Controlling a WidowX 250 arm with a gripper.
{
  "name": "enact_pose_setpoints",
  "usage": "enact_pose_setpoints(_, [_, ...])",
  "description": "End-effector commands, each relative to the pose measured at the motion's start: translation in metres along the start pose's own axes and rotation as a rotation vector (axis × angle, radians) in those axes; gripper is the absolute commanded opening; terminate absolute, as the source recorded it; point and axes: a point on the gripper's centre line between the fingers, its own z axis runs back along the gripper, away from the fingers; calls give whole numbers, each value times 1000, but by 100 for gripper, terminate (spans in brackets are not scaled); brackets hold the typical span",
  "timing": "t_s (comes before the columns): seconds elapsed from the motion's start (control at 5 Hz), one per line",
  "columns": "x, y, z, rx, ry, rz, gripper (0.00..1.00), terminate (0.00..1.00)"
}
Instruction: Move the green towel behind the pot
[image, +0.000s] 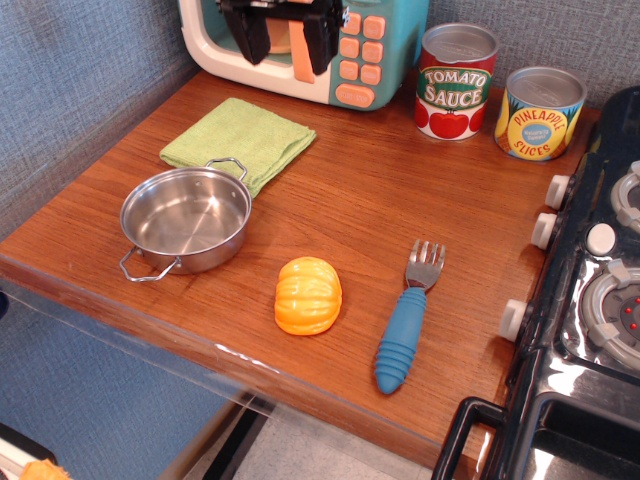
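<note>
Wooden countertop beside a grey textured wall and a toy stove: cloth lay behind pan, arm hung above.

At ten o'clock on the brown wooden counter (380, 200), the flat lime-green folded terry towel (238, 140) lay released, its near edge tucked just behind the small shiny round steel pot (186, 218) with wire loop handles. The black gripper (282, 35) hung at twelve o'clock before the teal toy microwave (370, 45), its jaws spread wide and holding nothing. Judged from this, placement looked done; a low sweep of the arm could clip the microwave, or snag the towel and drag it out of place.
</note>
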Motion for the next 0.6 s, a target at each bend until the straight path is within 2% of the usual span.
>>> enact_pose_setpoints(0.0, [3,-9,5,-1,-17,-55,100,0])
enact_pose_setpoints(0.2, [3,-9,5,-1,-17,-55,100,0])
enact_pose_setpoints(0.4, [3,-9,5,-1,-17,-55,100,100])
